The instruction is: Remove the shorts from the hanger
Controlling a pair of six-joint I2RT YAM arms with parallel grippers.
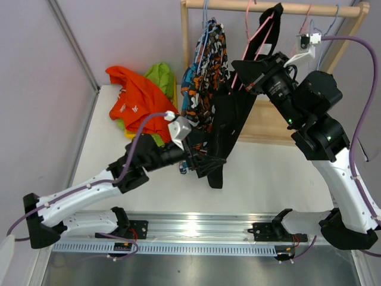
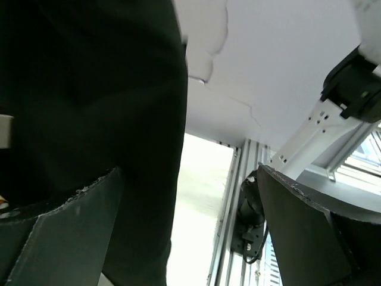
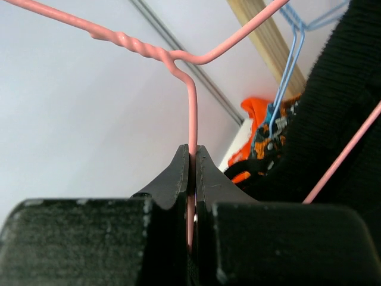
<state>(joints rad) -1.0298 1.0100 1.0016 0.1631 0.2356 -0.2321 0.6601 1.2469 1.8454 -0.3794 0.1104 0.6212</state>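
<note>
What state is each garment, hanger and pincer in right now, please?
black shorts: hanging on pink hanger.
pink hanger: on rail, wire pinched.
right pincer: shut on pink hanger.
left pincer: open, black shorts between its fingers.
patterned shorts: hanging on rail.
orange shorts: heaped on table.
green shorts: on table, partly under orange shorts.

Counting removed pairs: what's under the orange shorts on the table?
Beneath the orange shorts, green shorts and something yellow stick out at the edges; anything more under there is hidden.

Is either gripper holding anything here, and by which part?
The right gripper is shut on the pink wire hanger, pinching the single wire just past its twisted neck. The left gripper is open at the black shorts, gripping nothing.
</note>
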